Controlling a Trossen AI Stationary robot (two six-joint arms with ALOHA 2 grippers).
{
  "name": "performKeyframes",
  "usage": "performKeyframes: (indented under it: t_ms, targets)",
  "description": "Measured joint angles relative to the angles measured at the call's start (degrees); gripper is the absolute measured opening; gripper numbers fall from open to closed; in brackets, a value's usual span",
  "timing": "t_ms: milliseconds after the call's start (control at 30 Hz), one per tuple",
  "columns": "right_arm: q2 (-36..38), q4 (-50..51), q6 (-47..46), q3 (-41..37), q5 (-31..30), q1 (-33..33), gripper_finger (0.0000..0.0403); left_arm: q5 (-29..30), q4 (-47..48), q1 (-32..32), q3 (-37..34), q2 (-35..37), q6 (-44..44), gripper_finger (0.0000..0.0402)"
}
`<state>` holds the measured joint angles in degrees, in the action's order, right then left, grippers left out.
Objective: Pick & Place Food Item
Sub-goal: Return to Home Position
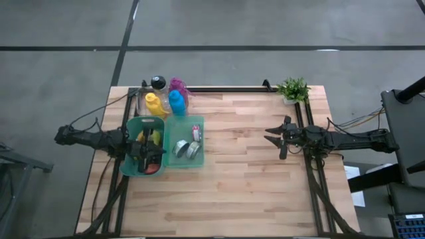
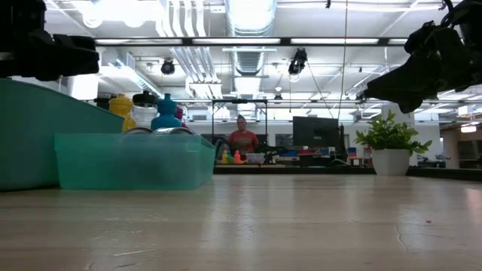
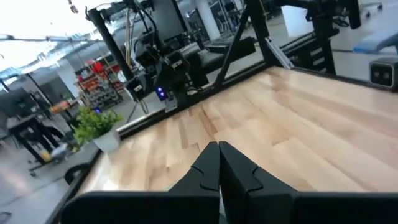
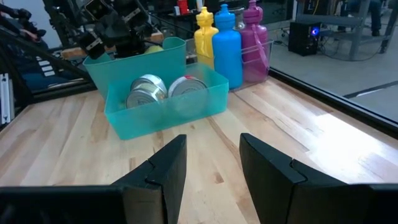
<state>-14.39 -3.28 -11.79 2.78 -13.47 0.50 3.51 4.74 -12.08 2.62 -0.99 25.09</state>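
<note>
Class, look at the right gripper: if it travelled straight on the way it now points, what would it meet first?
Most likely the light green bin holding tuna cans: the right gripper, fingers open, points across the table at it. It hangs high, so it might pass over.

Pale wood table (image 1: 252, 179); teal bin (image 4: 161, 115); darker green bin (image 4: 168, 56); yellow bottle (image 4: 205, 40), blue bottle (image 4: 227, 50), purple bottle (image 4: 254, 43); silver cans (image 4: 146, 90); green plant (image 1: 293, 87), white pot (image 2: 390, 161)
</note>
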Motion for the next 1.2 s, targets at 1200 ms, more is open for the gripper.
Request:
performKeyframes:
  t_ms: [1200]
  targets:
    - [0.00, 0.01, 0.01, -0.01, -0.02, -0.01, 0.0147, -0.13, 0.80, 0.00, 0.10, -0.29, -2.61, 0.0000]
